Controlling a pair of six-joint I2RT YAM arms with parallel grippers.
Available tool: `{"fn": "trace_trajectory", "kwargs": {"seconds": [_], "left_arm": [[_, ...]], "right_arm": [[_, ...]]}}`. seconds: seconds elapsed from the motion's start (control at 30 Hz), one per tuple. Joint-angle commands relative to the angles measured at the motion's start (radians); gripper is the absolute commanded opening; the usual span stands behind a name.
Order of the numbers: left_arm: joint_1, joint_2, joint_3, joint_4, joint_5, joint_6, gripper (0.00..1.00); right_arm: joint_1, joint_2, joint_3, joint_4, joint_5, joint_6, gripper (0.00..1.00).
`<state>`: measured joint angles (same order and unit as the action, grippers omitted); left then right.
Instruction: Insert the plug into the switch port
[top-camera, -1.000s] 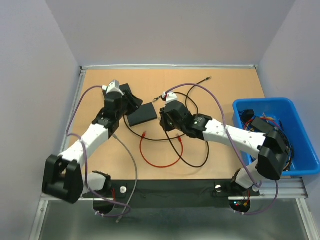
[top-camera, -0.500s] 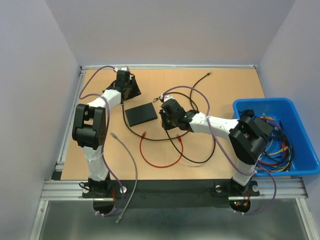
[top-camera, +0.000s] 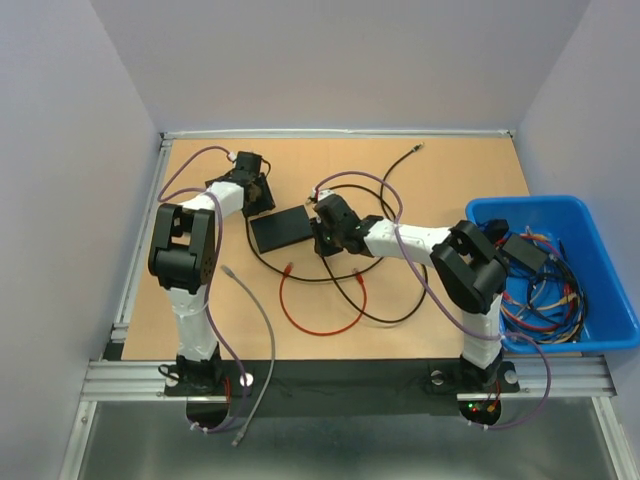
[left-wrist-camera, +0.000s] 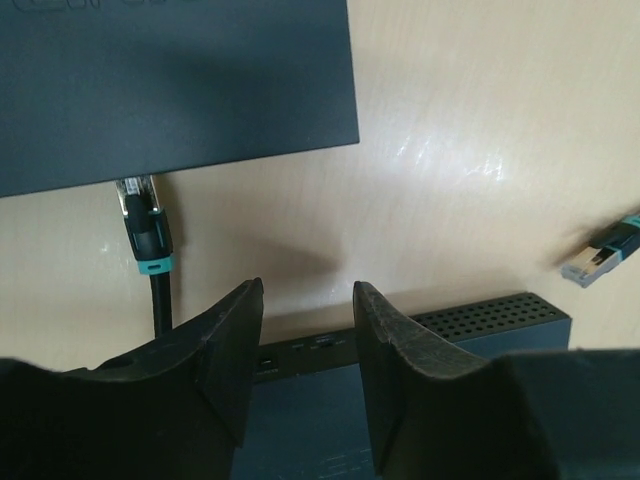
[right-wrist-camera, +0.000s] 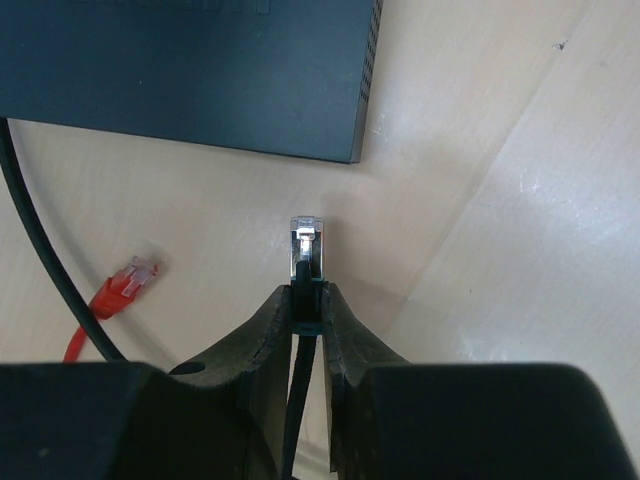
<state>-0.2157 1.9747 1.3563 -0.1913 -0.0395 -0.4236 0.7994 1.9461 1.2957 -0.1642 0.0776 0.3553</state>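
**Plug's gripped and pointed at the switch, but not in**

Quick rundown. The right end effector is clenched on the plug. It pinches the black boot right around the teal band, and the clear tip pokes out past the fingers. The tip points at the switch but stops short of it, with a strip of bare surface between them. It's aimed close to one corner of the switch, not the middle of that side. From above, that's the right-hand end of the switch, which lies a bit left of centre.

The left end effector is released, fingers apart with nothing between them. It hangs at the far-left side of the switch. Right under its fingers there's the switch, a vented dark box. Past that is another dark box, with a second plug (black, teal band) butted up against its edge. Can't tell if that one is actually seated. A loose plug lies on its own off to the side.

A red cable loops on the surface nearer than the switch, and its red connector lies close to the held plug. The blue bin of cables sits at the right edge.
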Motion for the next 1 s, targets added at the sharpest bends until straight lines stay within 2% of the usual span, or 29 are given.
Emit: {"fn": "trace_trajectory", "kwargs": {"seconds": [0.0,0.3,0.57,0.83,0.97], "left_arm": [[0.003,-0.046,-0.051,-0.017,-0.01,-0.003,0.51],[0.001,-0.086,-0.147,0.01,0.035,-0.044,0.48],[0.001,-0.163,-0.224,0.021,0.056,-0.066,0.48],[0.003,-0.146,-0.086,0.006,0.0,-0.014,0.48],[0.003,-0.123,-0.045,0.087,0.03,0.017,0.48]], "right_arm": [[-0.011,0.023,0.072,0.051,-0.016,-0.03,0.04],[-0.028,0.108,0.158,0.052,0.017,-0.09,0.04],[-0.037,0.113,0.185,0.051,0.016,-0.116,0.04],[-0.037,0.07,0.116,0.052,-0.018,-0.096,0.03],[-0.037,0.06,0.091,0.054,-0.039,-0.093,0.03]]}}
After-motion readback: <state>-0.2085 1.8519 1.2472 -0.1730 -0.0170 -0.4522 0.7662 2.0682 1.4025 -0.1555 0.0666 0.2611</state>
